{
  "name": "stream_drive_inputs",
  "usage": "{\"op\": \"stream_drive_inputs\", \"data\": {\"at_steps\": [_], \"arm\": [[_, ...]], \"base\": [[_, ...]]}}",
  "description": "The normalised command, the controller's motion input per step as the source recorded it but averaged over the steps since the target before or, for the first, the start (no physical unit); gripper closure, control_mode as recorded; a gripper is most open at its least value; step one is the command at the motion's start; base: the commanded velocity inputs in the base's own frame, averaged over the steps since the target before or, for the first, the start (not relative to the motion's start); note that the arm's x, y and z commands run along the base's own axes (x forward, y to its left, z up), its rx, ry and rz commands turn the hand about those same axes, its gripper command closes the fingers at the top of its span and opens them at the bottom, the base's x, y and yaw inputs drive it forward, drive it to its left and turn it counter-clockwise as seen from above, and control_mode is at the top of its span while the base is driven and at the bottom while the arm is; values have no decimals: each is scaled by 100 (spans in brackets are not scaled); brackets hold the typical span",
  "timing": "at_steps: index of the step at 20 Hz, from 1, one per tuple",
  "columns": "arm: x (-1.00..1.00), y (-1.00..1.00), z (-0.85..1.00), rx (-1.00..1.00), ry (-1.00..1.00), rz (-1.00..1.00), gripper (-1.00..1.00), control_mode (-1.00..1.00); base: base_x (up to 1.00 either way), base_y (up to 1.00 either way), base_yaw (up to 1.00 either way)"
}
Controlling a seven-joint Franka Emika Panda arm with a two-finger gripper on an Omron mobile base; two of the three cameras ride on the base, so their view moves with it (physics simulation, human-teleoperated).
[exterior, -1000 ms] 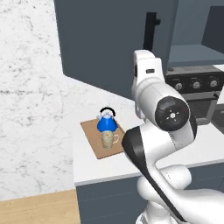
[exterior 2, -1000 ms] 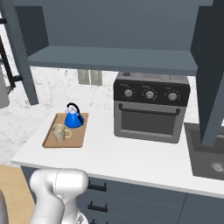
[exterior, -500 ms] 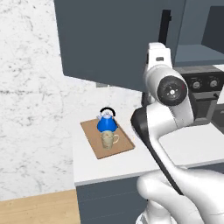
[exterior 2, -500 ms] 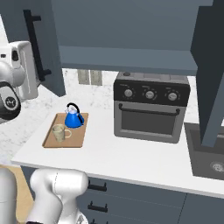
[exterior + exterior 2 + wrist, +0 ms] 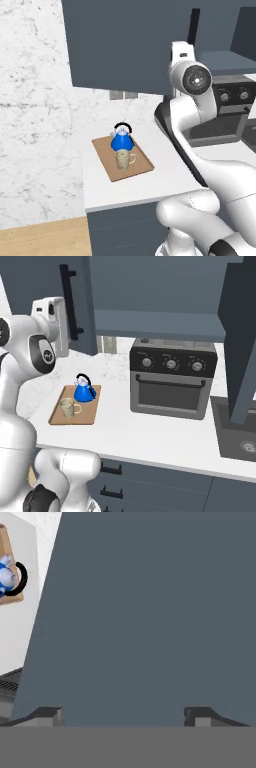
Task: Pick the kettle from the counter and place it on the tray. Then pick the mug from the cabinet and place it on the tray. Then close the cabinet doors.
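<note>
You have the white counter [image 5: 150,431] running under the wall cabinet [image 5: 160,286], with a marbled white wall behind it. The tray [image 5: 122,160] lies near the counter's left end, close to the back wall. On it the kettle [image 5: 122,141] stands at the back edge and the mug [image 5: 123,160] just in front of it, both upright; whether they touch, you cannot tell. To the right of the tray, well apart, a dark toaster oven [image 5: 172,378] with three knobs sits against the wall, and a sink [image 5: 239,437] is set into the counter's right end.

The left cabinet door [image 5: 50,301] is swung partly shut, its black bar handle [image 5: 70,303] facing you in the right base view. The right cabinet door [image 5: 242,331] stands open, edge-on above the sink.

The gripper [image 5: 122,716] faces the flat door panel [image 5: 150,612] up close, its fingertips [image 5: 47,714] spread wide apart with nothing between them. At the hand view's left edge you catch the kettle [image 5: 9,577] on the tray [image 5: 6,542].
</note>
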Motion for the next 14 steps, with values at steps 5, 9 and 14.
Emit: {"op": "stream_drive_inputs", "data": {"at_steps": [5, 9, 14], "arm": [[98, 0, -14, 0, 4, 0, -100, -100], [89, 0, -20, 0, 4, 0, -100, -100], [79, 0, -24, 0, 1, 2, -100, -100]], "base": [[0, 0, 0], [0, 0, 0], [0, 0, 0]]}}
